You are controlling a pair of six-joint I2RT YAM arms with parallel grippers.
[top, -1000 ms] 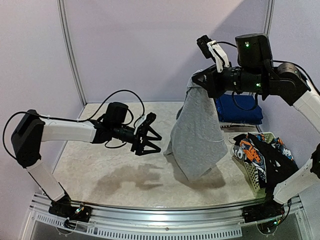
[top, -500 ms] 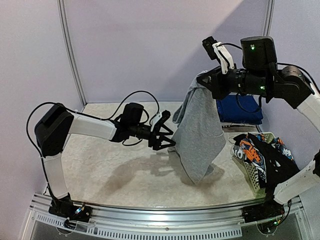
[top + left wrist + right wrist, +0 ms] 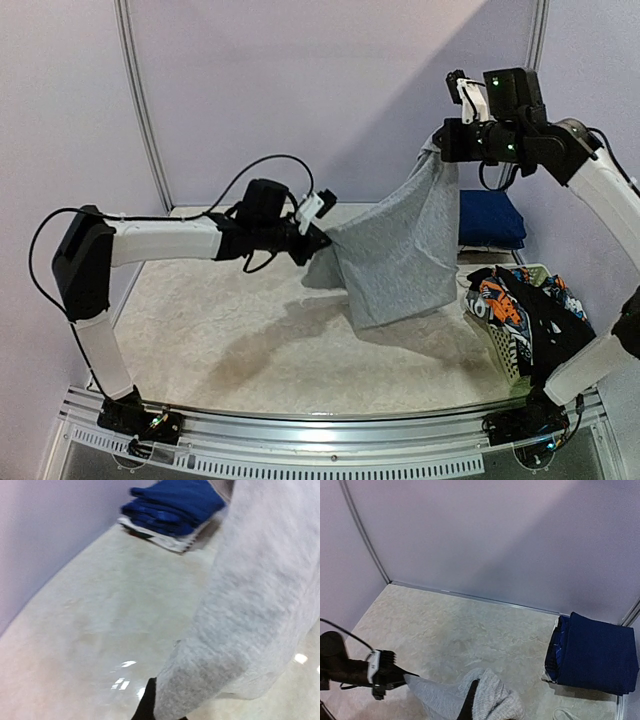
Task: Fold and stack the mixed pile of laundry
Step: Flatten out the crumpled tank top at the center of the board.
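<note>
A grey shirt (image 3: 395, 255) hangs spread in the air over the right half of the bench, pinched between both arms. The right gripper (image 3: 445, 150) is raised high above the far right corner. Its fingers are closed on a bunched upper corner of the cloth, with the forearm reaching in level from the right. The left gripper (image 3: 318, 238) sits lower, over the middle of the bench. Its arm stretches out almost level from the left edge, and its fingers are drawn together on the shirt's other upper corner.

The shirt's long axis slopes down from the far right to the centre, and its body drops in a broad, soft sheet with the lower hem towards the near edge. Whether the hem touches the surface cannot be told. Up close the fabric is a pale, fuzzy heathered knit.

Behind it, in the far right corner, lies a neat folded navy blue stack (image 3: 490, 220) with a striped piece (image 3: 170, 539) beneath. At the near right edge stands a white lattice basket (image 3: 500, 345) heaped with orange-black-white printed garments (image 3: 500, 300) and black cloth (image 3: 545, 320). The bench top (image 3: 220, 330) is a cream, marble-patterned surface.
</note>
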